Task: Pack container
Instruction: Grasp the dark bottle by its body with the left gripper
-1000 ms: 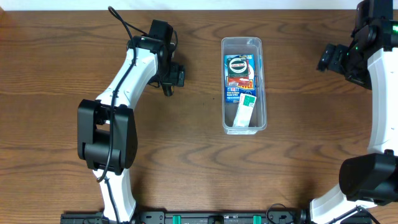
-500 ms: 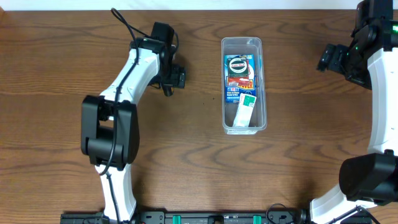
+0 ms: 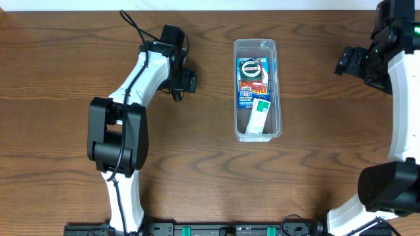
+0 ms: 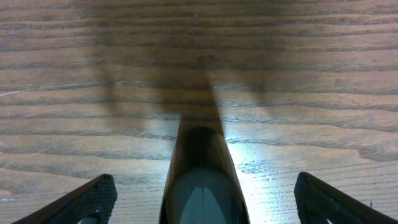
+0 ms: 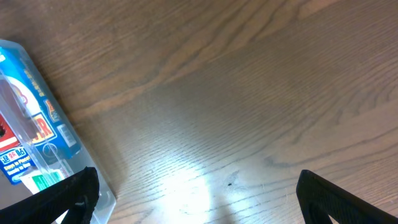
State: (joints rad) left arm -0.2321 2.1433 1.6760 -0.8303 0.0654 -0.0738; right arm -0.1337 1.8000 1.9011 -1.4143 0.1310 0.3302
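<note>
The clear plastic container [image 3: 237, 124] stands lengthwise at the table's middle right. It holds a blue and red package [image 3: 253, 75] and a white and green packet [image 3: 260, 113]. My left gripper [image 3: 178, 88] is left of the container, low over the table, and open. In the left wrist view [image 4: 202, 190] a dark glossy elongated object [image 4: 199, 155] lies between the spread fingers, apart from both. My right gripper [image 3: 346, 62] is open and empty, right of the container. In the right wrist view [image 5: 199, 193] the container's corner [image 5: 93, 186] shows at the left edge.
Brown wooden table [image 3: 315, 170] all around. A black cable [image 3: 131, 26] runs off the left arm at the back. The arm bases stand at the front left and front right.
The left arm's elbow has shifted slightly to the right. Both grippers and the container's contents stay where they were.
</note>
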